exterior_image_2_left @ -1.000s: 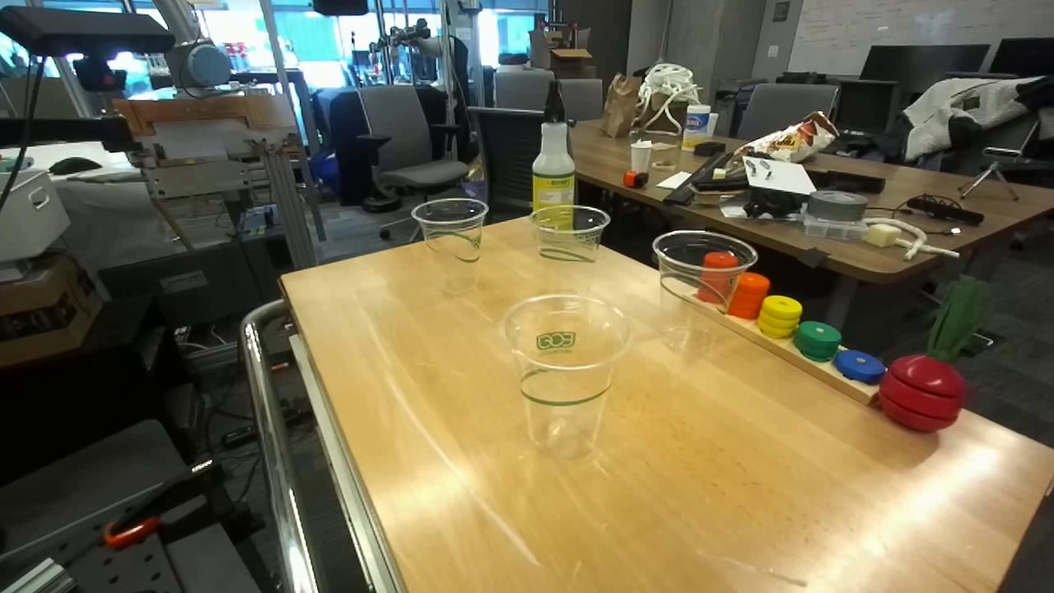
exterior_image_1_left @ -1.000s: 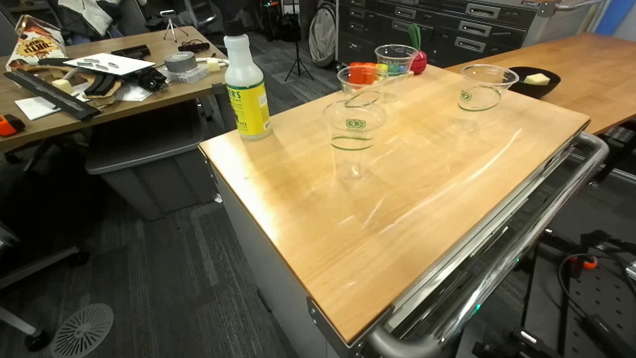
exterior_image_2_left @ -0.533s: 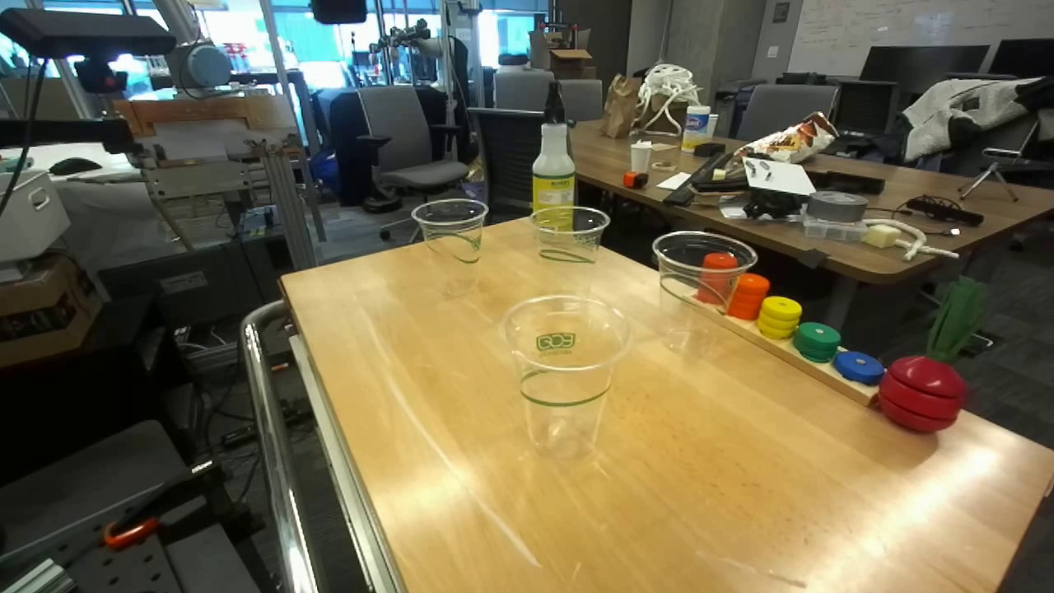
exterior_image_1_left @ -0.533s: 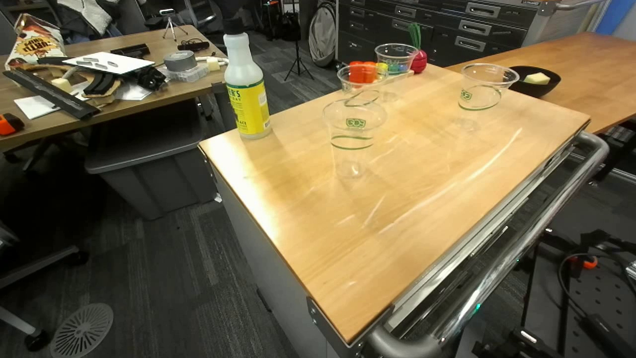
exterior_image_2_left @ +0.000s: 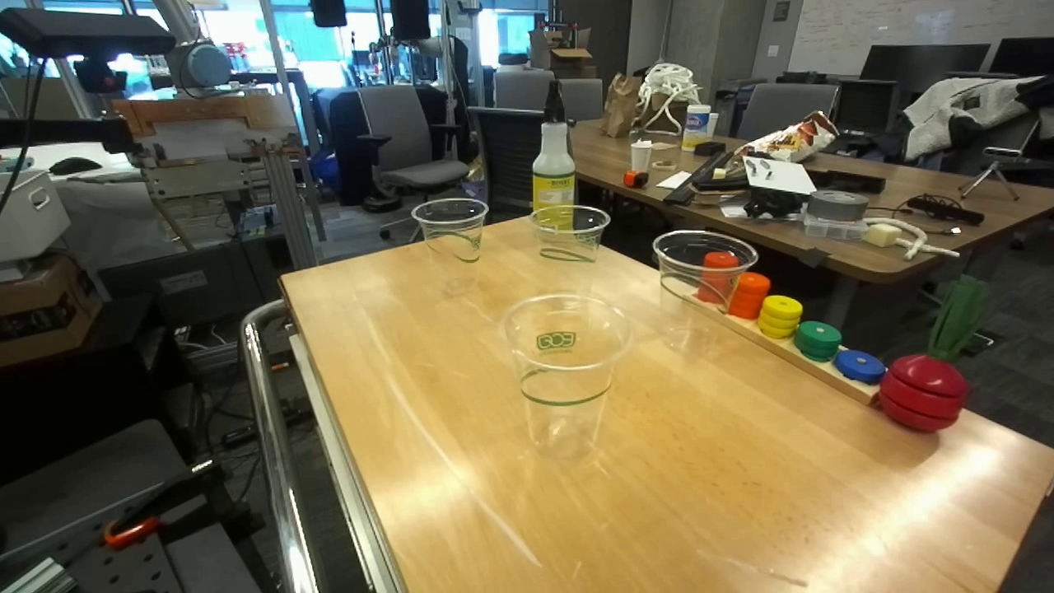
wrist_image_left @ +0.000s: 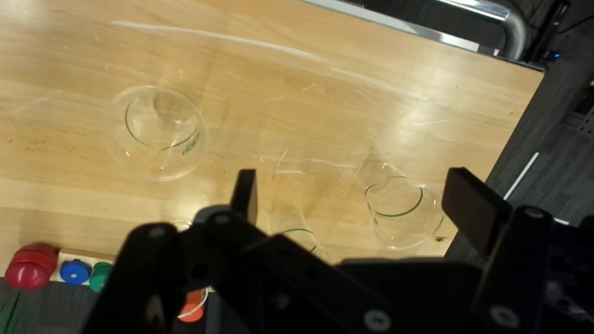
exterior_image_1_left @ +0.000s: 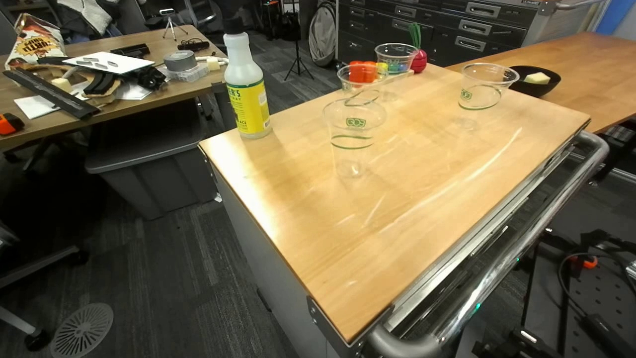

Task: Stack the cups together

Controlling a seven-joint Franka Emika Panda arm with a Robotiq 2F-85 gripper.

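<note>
Pale wooden surface (exterior_image_2_left: 741,461), glossy and streaked, and over it hangs the claw (wrist_image_left: 350,190), black fingers (wrist_image_left: 473,211) spread wide, nothing in its grasp! Framed between them in the wrist view, the first cup (wrist_image_left: 401,206), standing upright; near it the second cup (wrist_image_left: 299,234), partly hidden by the claw itself. Further out, well apart, the third cup (wrist_image_left: 160,132), and in an exterior view the fourth cup (exterior_image_2_left: 682,284) near a wooden strip (exterior_image_2_left: 781,346) of toy discs (exterior_image_2_left: 817,340). Four singles, none nested yet! On handling: these look feather-light, thin-walled and slick, springy enough to buckle under a hard squeeze and easy to tip. My call? Grip gently just beneath the rim, where the wall should be stiffest, and lower it straight into a neighbour. Look at the textures: tapered, see-through plastic, thick shiny rims, a green line ringing each; smooth bright discs; a round, glossy red toy radish (exterior_image_2_left: 922,391); and, in both exterior views, a milky plastic spray bottle (exterior_image_1_left: 248,87) wearing a yellow label.
</note>
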